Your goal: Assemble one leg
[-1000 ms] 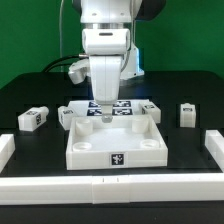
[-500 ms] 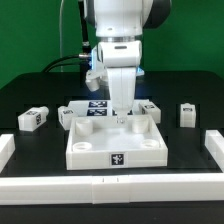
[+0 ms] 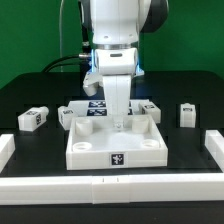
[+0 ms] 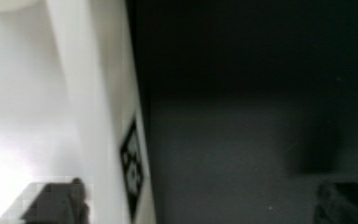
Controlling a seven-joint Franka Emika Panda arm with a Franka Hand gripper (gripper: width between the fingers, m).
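White legs x4 [image 3: 32, 118], 1 panel [image 3: 92, 157], 1 gripper [image 3: 118, 122].

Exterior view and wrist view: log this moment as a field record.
end effector: open, empty, low over the panel's back half; contact unclear
panel: flat on the table, centre
leg one: loose, far on the exterior view's left
leg two: loose, by the panel's back corner, exterior view's left
leg three: loose, on the exterior view's right
marker board: behind the panel, partly hidden
front bar: along the near side
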